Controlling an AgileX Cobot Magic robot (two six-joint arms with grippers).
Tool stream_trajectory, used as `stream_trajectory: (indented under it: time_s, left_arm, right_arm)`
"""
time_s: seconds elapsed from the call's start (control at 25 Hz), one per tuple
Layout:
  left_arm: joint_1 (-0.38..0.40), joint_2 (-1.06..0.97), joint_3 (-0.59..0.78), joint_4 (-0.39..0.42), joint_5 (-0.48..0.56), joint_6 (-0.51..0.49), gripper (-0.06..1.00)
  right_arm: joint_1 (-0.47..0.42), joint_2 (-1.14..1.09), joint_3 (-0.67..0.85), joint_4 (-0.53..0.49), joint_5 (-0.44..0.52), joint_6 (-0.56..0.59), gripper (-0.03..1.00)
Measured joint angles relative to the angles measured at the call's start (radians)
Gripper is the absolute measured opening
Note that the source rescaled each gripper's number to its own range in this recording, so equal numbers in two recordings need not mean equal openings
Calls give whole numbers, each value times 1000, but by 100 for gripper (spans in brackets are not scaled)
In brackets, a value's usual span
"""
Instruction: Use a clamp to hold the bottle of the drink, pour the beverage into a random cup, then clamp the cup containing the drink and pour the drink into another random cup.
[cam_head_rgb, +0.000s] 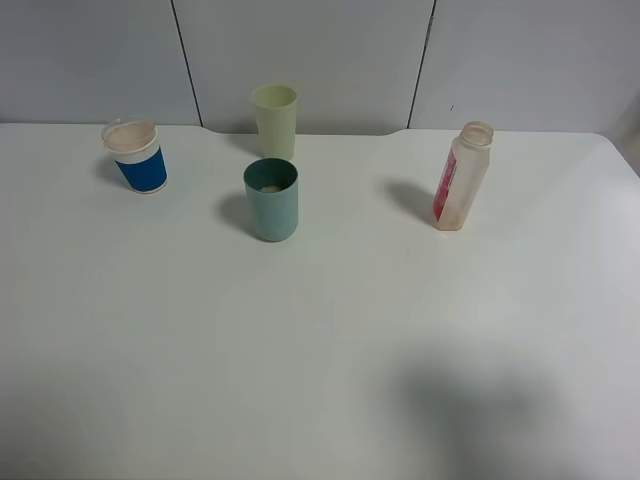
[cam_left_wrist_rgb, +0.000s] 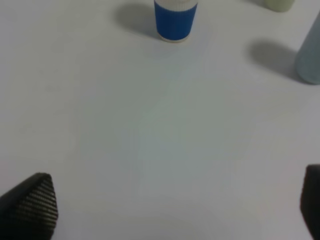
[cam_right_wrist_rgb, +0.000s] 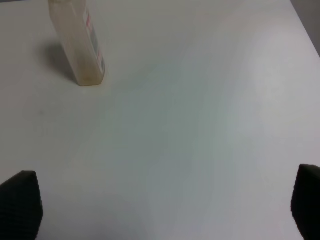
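The pale-peach bottle (cam_head_rgb: 460, 177) with a pink-red label stands upright at the right of the white table; the right wrist view shows the bottle (cam_right_wrist_rgb: 80, 45) some way beyond my open right gripper (cam_right_wrist_rgb: 165, 210). The blue-and-white cup (cam_head_rgb: 136, 156) stands at the back left, and the left wrist view has this cup (cam_left_wrist_rgb: 174, 19) far ahead of my open left gripper (cam_left_wrist_rgb: 175, 210). The teal tumbler (cam_head_rgb: 271, 199) stands near the middle, with its edge (cam_left_wrist_rgb: 309, 55) showing in the left wrist view. Neither gripper shows in the high view; both hold nothing.
A pale yellow-green tumbler (cam_head_rgb: 275, 121) stands behind the teal one, near the table's back edge (cam_head_rgb: 320, 128). A grey panelled wall rises behind the table. A soft shadow (cam_head_rgb: 470, 400) lies on the front right of the table.
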Motion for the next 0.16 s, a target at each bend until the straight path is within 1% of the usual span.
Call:
stream_trajectory:
  time_s: [0.12, 0.16]
  left_arm:
    - [8, 0, 0, 1, 0, -2, 100]
    - [27, 0, 0, 1, 0, -3, 100]
  right_arm:
    - [0, 0, 0, 0, 0, 0, 100]
    - [0, 0, 0, 0, 0, 0, 100]
